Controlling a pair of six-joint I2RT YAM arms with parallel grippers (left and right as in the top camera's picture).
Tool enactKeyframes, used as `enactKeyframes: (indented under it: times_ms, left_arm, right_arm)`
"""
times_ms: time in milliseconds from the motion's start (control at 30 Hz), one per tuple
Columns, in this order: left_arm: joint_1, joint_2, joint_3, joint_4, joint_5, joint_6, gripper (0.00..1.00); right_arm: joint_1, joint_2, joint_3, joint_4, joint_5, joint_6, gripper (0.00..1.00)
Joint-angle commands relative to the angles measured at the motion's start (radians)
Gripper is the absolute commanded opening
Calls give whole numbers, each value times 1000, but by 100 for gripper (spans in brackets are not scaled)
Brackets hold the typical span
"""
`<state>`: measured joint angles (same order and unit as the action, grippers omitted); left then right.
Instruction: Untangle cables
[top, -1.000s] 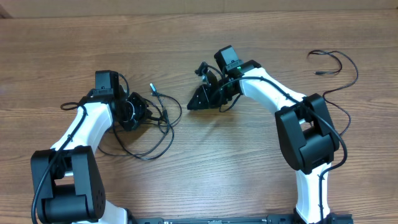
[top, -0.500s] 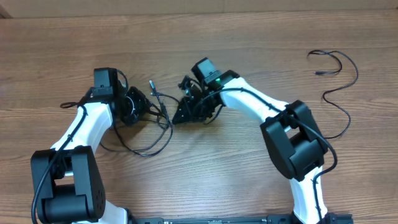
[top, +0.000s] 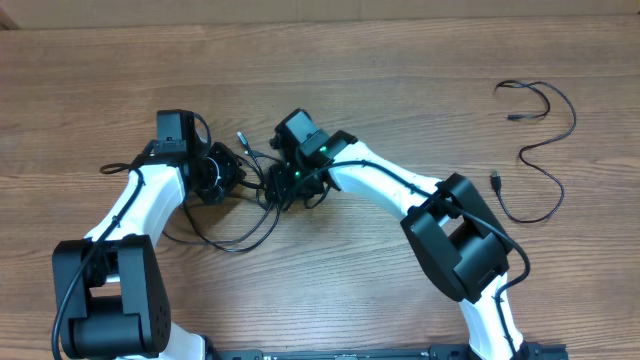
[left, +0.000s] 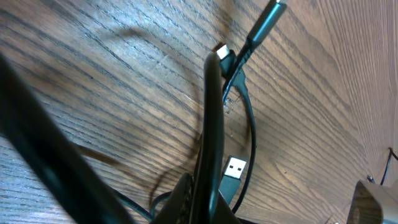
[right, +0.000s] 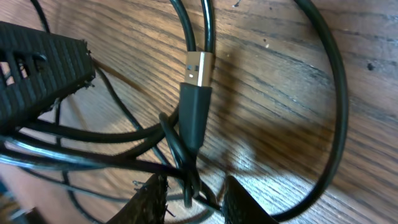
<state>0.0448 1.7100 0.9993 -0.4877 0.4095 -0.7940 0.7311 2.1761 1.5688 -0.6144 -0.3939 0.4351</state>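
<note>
A tangle of thin black cables (top: 246, 205) lies left of the table's middle, between my two grippers. My left gripper (top: 218, 173) sits on its left side, shut on one black cable (left: 212, 118) that runs up from the jaws. A silver USB plug (left: 234, 168) lies beside it. My right gripper (top: 279, 186) is down on the tangle's right side. In the right wrist view the right gripper (right: 194, 200) stands open, with knotted cable strands (right: 180, 155) between its fingers. A gold-tipped plug (right: 199, 68) lies just ahead.
A separate black cable (top: 545, 135) lies in loose curves at the far right, one plug end (top: 497, 180) near my right arm's elbow. A black ribbed part (right: 37, 56) shows at the left of the right wrist view.
My right gripper has swung left across the table and come down onto the tangle. The left gripper has stayed at the tangle's left side.
</note>
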Motion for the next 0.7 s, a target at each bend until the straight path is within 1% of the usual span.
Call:
enactKeyframes:
  times_ms: [0, 367, 467, 567, 667]
  left_arm:
    - [-11, -10, -3, -4, -18, -7, 4]
    - [-11, -10, -3, -5, -18, -7, 4]
    - [-11, -10, -3, -5, -18, -7, 4]
    - [-11, -10, -3, -6, -21, -19, 4]
    - [-11, -10, -3, -6, -40, -50, 4]
  right_arm:
    - [16, -6, 1, 7, 79, 10, 29]
    - [46, -6, 1, -18, 135, 10, 26]
    - [48, -6, 1, -22, 135, 10, 20]
    - [48, -6, 1, -26, 135, 10, 4]
    - [47, -6, 1, -43, 135, 10, 4]
